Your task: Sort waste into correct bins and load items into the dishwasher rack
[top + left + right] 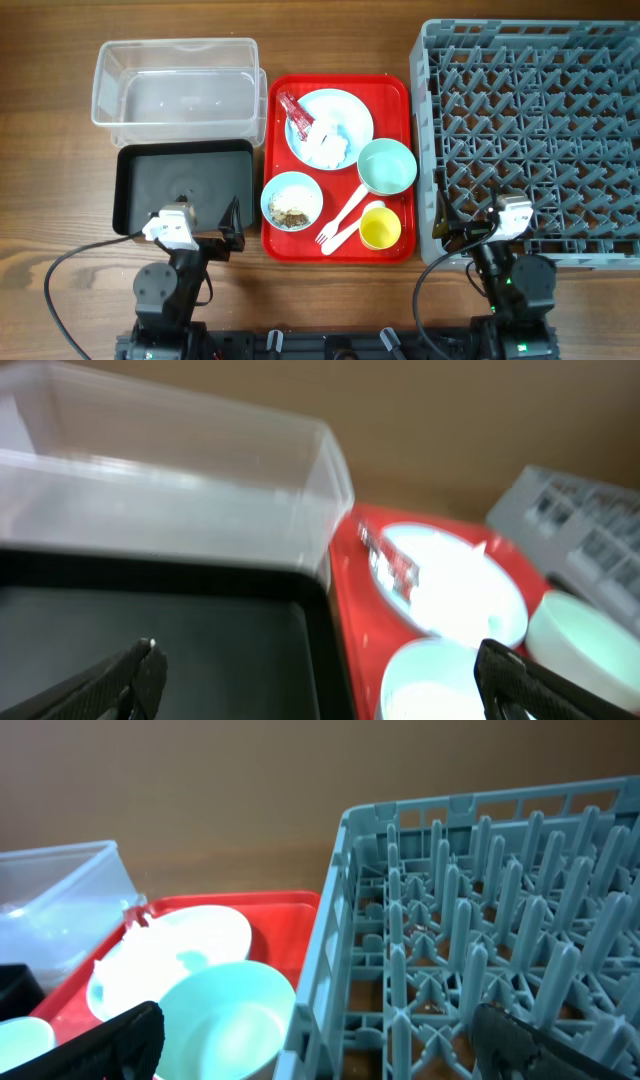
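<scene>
Overhead cam looks straight down on the whole table (60, 150). My left wrist cam sits low & close over black tray (150, 640), facing clear tub (180, 470). Right wrist cam sits low at rack (480, 950) corner. Both wrist views share red tray (355, 590) w/ plate (460, 585).

A robotics test bench, staged as a dish-clearing station, was indicated rather than a working kitchen. A left arm (165, 285) and a right arm (515, 280) were seen mounted on a black rail (330, 348) at the near edge of a wood-grain table (50, 130), with loose black cables (60, 275) looped beside them. A grey dishwasher rack (530, 130), a red serving tray (269, 130) of tableware, a clear tub (175, 100) and a black tray (180, 180) were laid out squarely side by side.
</scene>
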Robot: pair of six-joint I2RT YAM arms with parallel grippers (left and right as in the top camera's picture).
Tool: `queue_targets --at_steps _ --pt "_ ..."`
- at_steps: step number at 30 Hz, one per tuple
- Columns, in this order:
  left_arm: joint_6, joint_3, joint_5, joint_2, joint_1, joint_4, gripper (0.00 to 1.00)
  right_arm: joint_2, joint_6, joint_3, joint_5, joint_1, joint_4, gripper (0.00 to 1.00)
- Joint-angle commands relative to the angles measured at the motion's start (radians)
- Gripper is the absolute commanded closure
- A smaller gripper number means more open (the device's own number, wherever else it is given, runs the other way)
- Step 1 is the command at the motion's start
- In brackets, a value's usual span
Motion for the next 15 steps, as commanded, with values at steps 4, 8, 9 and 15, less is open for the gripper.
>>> queue_targets --at_steps 4,8,9,15 --pt "0.016 0.33 0.016 0.425 0.003 -0.09 0.0 0.307 0.01 0.352 -0.021 -0.005 -0.186 0.0" --pt "0.015 0.666 0.021 0.735 0.003 -0.34 0.0 0.557 0.007 0.606 -0.024 -0.005 -0.444 0.0" --pt "0.016 0.734 0.032 0.789 0.003 -0.408 0.0 0.612 0.007 0.673 -0.024 -0.005 -0.52 0.0" --pt "0.015 0.9 0.068 0.92 0.003 -0.568 0.0 0.875 -0.072 0.971 -0.093 -0.005 -0.815 0.0"
